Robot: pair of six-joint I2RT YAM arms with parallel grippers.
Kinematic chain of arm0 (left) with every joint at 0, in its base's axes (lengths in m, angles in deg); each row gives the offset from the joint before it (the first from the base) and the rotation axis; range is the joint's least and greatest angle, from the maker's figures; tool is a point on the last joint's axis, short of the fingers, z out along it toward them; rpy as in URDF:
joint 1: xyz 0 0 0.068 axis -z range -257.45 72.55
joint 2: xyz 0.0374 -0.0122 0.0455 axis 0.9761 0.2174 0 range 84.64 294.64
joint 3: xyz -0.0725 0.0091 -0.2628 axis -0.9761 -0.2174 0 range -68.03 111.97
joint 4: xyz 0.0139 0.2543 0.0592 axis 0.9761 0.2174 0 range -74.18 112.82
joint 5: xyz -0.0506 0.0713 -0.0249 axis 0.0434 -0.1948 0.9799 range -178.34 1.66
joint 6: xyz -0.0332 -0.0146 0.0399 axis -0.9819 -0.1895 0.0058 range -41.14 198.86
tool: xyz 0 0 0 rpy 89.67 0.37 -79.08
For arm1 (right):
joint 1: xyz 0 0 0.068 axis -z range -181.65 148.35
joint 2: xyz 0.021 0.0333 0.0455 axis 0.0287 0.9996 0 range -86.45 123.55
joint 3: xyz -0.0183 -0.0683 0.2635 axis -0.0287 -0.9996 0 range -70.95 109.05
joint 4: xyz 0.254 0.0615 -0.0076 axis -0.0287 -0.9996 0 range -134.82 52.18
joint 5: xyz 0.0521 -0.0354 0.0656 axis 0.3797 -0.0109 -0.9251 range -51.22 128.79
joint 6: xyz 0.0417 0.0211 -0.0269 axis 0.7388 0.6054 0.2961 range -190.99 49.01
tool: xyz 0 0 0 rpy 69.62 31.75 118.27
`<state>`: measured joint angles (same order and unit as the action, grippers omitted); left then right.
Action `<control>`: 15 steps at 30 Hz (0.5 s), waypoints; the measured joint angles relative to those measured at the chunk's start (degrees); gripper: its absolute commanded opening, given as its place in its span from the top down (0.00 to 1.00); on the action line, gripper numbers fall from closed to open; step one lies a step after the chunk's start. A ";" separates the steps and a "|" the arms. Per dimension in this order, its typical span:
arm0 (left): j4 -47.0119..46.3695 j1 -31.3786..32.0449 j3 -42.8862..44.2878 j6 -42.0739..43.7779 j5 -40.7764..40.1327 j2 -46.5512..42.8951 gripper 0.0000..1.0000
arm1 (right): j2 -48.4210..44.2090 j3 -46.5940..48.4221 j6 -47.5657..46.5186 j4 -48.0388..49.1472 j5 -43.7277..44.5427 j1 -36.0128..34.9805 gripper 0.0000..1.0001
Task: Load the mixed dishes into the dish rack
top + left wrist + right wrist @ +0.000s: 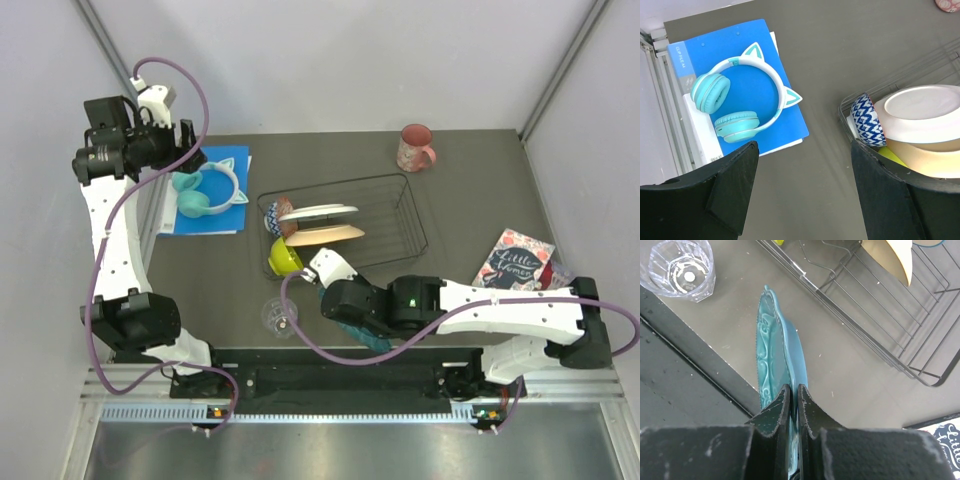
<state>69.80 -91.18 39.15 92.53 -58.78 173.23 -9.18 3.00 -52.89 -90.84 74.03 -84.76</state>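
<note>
the right claw (794, 390) is clamped on the rim of the teal scalloped ceramic plate (771, 350), which stands on edge over the grey bench (470, 180); the black wire dish rack (417, 215) lies just beyond it, and the left claw (802, 170) gapes empty, well apart

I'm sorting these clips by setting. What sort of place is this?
Likely a robotics lab cell, not a kitchen: a dark table between plain pale walls, two robot arms bolted to a metal rail, a wire dish rack set on the table.
</note>
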 measured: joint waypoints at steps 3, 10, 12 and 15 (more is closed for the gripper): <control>-0.02 0.00 -0.02 0.00 0.00 0.00 0.21 | 0.24 0.02 -0.07 0.11 0.35 -0.33 1.00; -0.42 0.00 -0.04 0.00 0.00 0.00 0.21 | 0.50 0.00 0.15 0.46 0.48 -1.75 1.00; -0.44 0.00 -0.04 0.00 0.00 0.00 0.21 | 0.72 0.00 0.20 0.90 0.61 -2.10 1.00; -0.46 0.00 -0.04 -0.02 0.00 0.00 0.21 | 0.94 -0.02 0.50 1.42 0.74 -2.60 1.00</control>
<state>69.34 -91.18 39.10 92.51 -58.78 173.23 -8.24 2.98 -52.38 -89.41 74.77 -87.36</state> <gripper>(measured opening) 0.790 0.048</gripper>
